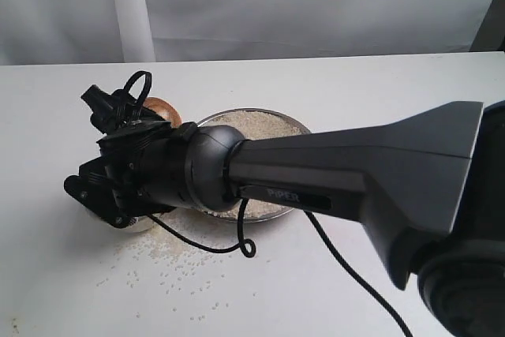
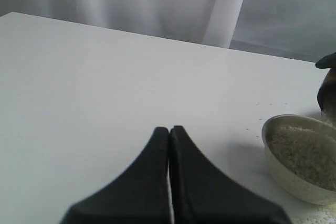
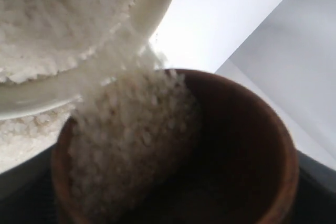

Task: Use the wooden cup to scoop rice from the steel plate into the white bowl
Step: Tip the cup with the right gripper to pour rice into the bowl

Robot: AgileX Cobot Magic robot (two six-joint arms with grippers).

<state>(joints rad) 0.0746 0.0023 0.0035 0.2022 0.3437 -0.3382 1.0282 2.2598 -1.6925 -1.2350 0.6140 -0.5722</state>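
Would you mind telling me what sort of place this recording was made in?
Most likely a robotics lab test bench, not a kitchen: a plain white table, a white curtain backdrop, and a robot arm marked PIPER holding the wooden cup.

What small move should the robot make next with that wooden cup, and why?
Probably tip the wooden cup slightly further. Much rice lies inside it, sliding over its lip at the rim of the white bowl. Go gently: loose grains already dot the table beside the bowl.
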